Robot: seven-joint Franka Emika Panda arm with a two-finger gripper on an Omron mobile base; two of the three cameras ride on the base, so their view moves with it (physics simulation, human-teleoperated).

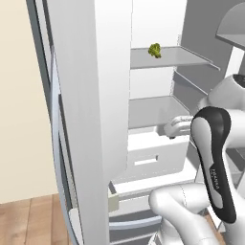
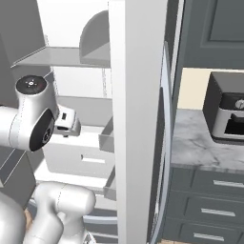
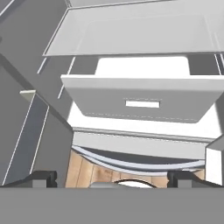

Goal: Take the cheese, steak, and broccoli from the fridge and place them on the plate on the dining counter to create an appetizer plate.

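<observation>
Fridge (image 1: 95,95) open, white shelves and a pulled-out drawer (image 3: 140,103) exposed. Claw (image 3: 112,177) above the drawer, fingertips spread wide, holding nothing. Broccoli (image 1: 154,50) sits on the upper shelf (image 1: 167,58), well above the claw.

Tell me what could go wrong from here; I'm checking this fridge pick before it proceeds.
The broccoli sits on a shelf well above the gripper, whose fingers are spread and hold nothing; reaching up may clip that shelf's edge. The hand is low inside the fridge, near the pulled-out drawer, which it could bump.
</observation>
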